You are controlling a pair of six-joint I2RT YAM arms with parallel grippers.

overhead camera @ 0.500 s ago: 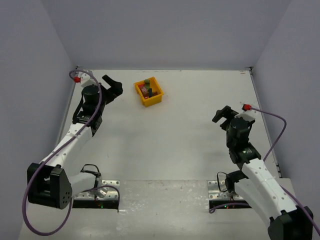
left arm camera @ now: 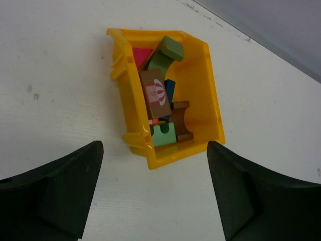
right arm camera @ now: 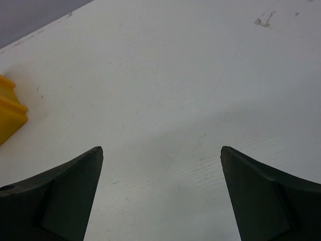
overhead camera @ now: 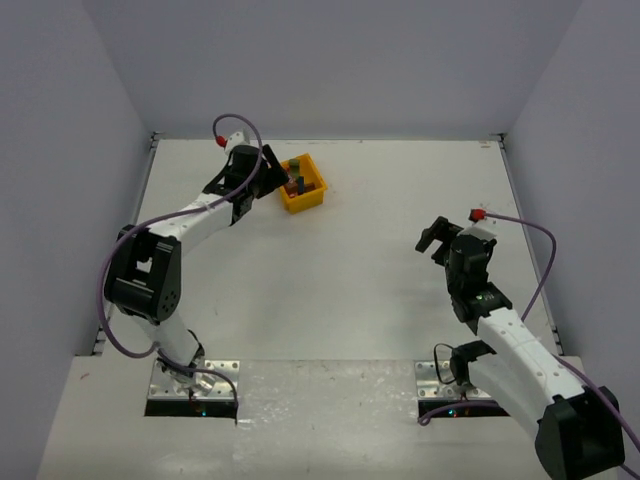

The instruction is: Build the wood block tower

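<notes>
Left arm [overhead camera: 200,215] now reaches across to the yellow bin [left arm camera: 213,100]; half a second ago it sat back by the left wall.
The wood blocks [left arm camera: 156,95] lie jumbled inside the bin, unstacked and walled in. The left gripper [overhead camera: 270,172] hovers beside it, jaws wide and empty. The right gripper [overhead camera: 433,237], well apart over the table [overhead camera: 360,270], is also spread and holds nothing.

Left gripper [overhead camera: 268,172] swung across to the yellow bin [overhead camera: 305,204], which then lay just ahead of its spread jaws. Right gripper [overhead camera: 432,238] edged slightly left.
</notes>
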